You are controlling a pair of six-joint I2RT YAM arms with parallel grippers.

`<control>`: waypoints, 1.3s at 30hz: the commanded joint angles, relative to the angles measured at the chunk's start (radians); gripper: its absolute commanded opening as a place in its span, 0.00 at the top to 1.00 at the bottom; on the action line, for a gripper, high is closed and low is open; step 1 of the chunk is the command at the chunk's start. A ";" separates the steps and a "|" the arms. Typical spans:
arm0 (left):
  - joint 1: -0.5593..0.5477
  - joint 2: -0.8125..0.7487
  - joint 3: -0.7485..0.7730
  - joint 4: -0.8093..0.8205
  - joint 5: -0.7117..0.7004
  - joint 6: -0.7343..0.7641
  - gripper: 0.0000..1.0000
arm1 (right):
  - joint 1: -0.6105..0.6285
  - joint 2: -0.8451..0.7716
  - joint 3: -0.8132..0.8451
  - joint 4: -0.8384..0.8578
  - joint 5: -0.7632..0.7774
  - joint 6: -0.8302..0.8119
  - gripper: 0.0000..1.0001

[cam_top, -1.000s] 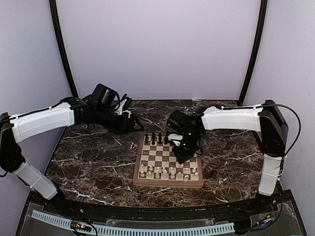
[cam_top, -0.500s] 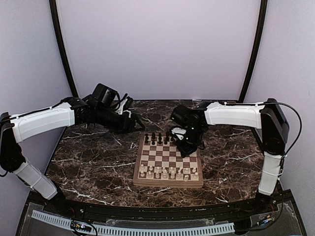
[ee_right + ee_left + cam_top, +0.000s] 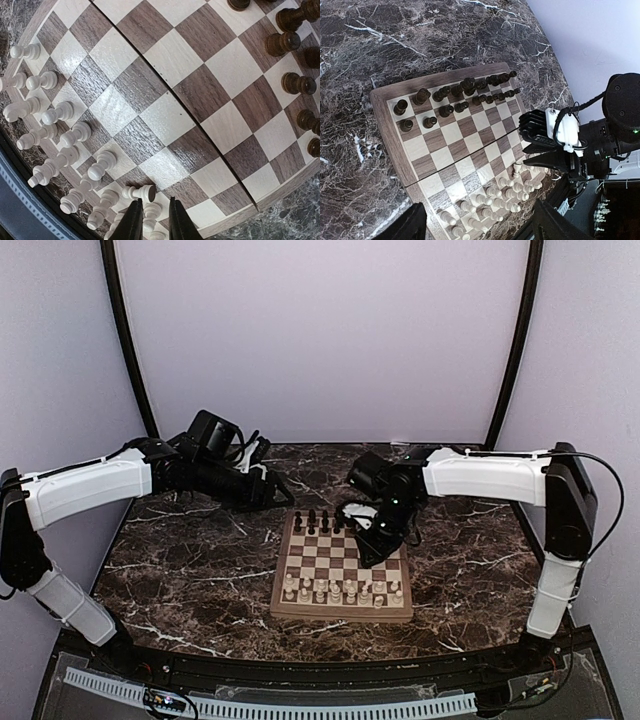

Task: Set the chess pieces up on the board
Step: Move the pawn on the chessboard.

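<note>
**Square wooden chessboard [image 3: 325,558], light tan and dark brown checks, brown border.** Lies flat at the centre of the dark brown marble table [image 3: 200,580], which is polished and veined in white. Shows visible grain, a glossy sheen and a straight seam across the middle ranks.

**Dark brown-black turned chess pieces [image 3: 315,523].** Stand upright in two rows along the board's 12 o'clock edge. Have knobbed heads, narrow waists and round bases.

**Cream-white turned chess pieces [image 3: 340,590].** Stand in two rows along the 6 o'clock edge. Smooth and ball-topped, for the most part.

**Right gripper [image 3: 151,220], black, two slim fingers.** Hangs low over the board's 3 o'clock side, near the cream rows. Fingers narrowly parted, with a cream pawn [image 3: 142,192] just ahead of the tips and another pale piece showing in the gap. Cannot tell whether pinched or merely beneath.

**Left gripper [image 3: 485,224], black, blunt fingers.** Sits off the board at about 10 o'clock, above bare marble. Fingers spread wide, released, with nothing between them.
</note>
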 commanded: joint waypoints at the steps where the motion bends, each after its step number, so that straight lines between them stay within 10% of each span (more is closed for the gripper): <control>1: 0.001 -0.039 -0.008 -0.009 -0.002 0.022 0.25 | 0.023 0.013 0.001 -0.035 -0.044 -0.029 0.78; 39: 0.003 -0.013 0.020 -0.032 0.015 0.038 0.24 | -0.163 0.068 -0.138 0.135 -0.245 0.134 0.91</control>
